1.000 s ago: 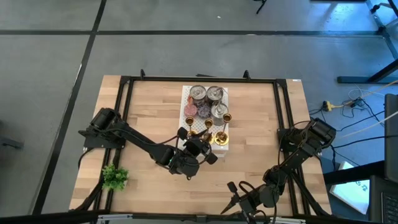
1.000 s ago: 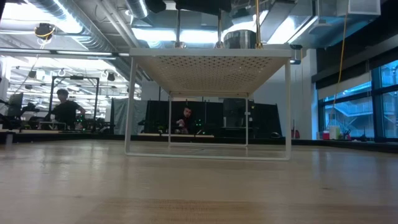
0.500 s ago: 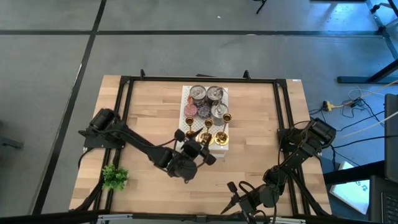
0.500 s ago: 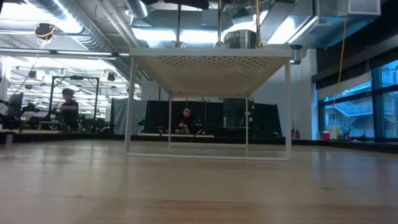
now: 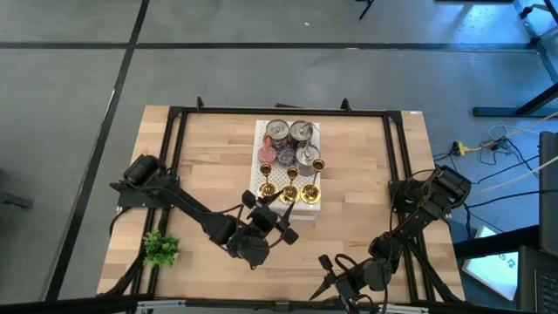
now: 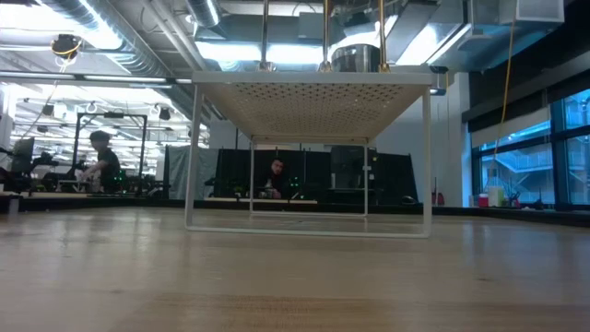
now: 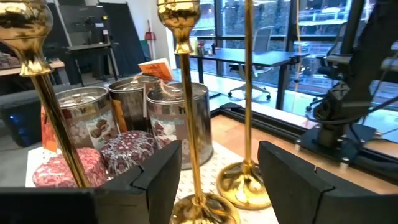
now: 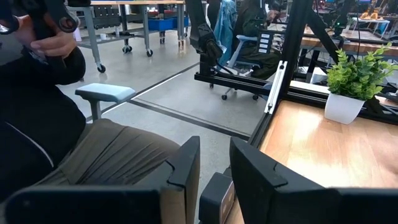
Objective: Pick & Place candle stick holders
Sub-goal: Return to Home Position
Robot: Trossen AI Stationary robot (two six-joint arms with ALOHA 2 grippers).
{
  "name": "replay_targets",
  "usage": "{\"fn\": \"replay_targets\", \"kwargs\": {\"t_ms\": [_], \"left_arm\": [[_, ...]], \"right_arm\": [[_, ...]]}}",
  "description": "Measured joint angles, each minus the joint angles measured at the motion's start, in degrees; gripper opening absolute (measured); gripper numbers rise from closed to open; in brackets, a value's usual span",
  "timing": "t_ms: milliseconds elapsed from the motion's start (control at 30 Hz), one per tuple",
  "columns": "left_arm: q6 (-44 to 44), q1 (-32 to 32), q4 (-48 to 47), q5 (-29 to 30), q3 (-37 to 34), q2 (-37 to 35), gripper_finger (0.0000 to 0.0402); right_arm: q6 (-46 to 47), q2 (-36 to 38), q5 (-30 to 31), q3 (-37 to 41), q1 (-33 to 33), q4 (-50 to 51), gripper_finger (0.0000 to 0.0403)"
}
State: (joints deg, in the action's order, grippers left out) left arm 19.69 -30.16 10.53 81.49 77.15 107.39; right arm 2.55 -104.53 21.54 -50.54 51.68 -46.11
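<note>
Backing off since the earlier frame, the left tool point(image 5: 281, 225) sits slightly lower in the high view, clear of the white shelf point(image 5: 260, 139). The holders point(image 5: 290, 177) stand on that shelf, up and right of the tool, near but apart from it. The left arm is much the nearer. The right tool point(image 5: 336, 277) waits folded at lower right, well apart. My guess is the retreat should run down-left, straight away from the stems.

Low view: no arm shows. The shelf point(image 6: 310, 81) stands on the tabletop point(image 6: 295, 277), with the holders point(image 6: 324, 32) rising upright from its top beside a tin point(image 6: 355, 57).

Left wrist view: the left tool point(image 7: 219, 155) has its fingers wide apart and empty. Two upright stems of the holders point(image 7: 247, 93) show through the gap and a third stands at far left. Their long axes are vertical and their bases are on the shelf, with tins point(image 7: 177, 118) behind.

Right wrist view: the right tool point(image 8: 214, 155) has its fingers slightly apart with nothing between them, facing off the tabletop toward a seated person point(image 8: 74, 143). A plant point(image 8: 354, 78) shows at upper right.
</note>
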Motion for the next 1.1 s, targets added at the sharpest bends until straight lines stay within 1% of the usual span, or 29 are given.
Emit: {"fn": "replay_targets", "kwargs": {"t_ms": [200,333,400,467,500,633,733,833,900,933,967,1033,1100], "left_arm": [[-0.29,-2.76,0.02,-0.14,0.04,-0.09,0.0208],[-2.65,-6.06,0.00,-0.37,0.04,-0.09,0.0208],[-3.42,-8.04,0.00,-0.66,0.04,-0.09,0.0208],[-3.64,-10.17,0.00,-1.13,0.04,-0.09,0.0208],[-3.64,-11.19,0.00,-1.52,0.04,-0.09,0.0208],[-3.14,-15.10,-0.08,-2.02,0.04,-0.09,0.0207],[-4.65,-17.33,-0.20,-2.38,0.04,-0.09,0.0204],[-6.89,-18.74,-0.22,-2.36,0.04,-0.09,0.0203],[-8.02,-19.08,-0.24,-2.34,0.04,-0.09,0.0203],[-8.29,-19.09,-0.29,-2.32,0.04,-0.09,0.0203],[-8.31,-19.01,-0.46,-2.32,0.04,-0.09,0.0203],[-8.31,-18.71,-0.68,-2.31,0.04,-0.09,0.0203],[-8.08,-18.42,-1.25,-2.22,0.04,-0.09,0.0203]], "right_arm": [[-0.02,0.00,0.07,0.00,-0.16,-0.04,0.0089],[-0.25,0.00,4.04,0.00,-0.69,0.22,0.0089],[3.43,0.02,5.26,0.00,-1.07,1.31,0.0089],[7.48,0.04,4.56,0.00,-1.48,2.55,0.0090],[7.77,0.04,2.67,0.00,-1.73,2.82,0.0090],[5.48,0.04,-8.12,0.00,-2.82,2.60,0.0090],[4.39,0.04,-14.95,0.00,-3.52,2.19,0.0089],[4.00,0.10,-24.20,0.24,-5.34,1.94,0.0090],[4.07,1.04,-30.53,1.77,-7.00,1.95,0.0090],[4.07,1.78,-32.71,2.82,-7.79,1.67,0.0090],[4.07,2.82,-33.63,4.39,-8.32,1.00,0.0090],[4.07,5.81,-33.39,8.13,-8.95,-1.77,0.0090],[3.51,10.25,-31.47,13.16,-9.14,-5.71,0.0090]]}}
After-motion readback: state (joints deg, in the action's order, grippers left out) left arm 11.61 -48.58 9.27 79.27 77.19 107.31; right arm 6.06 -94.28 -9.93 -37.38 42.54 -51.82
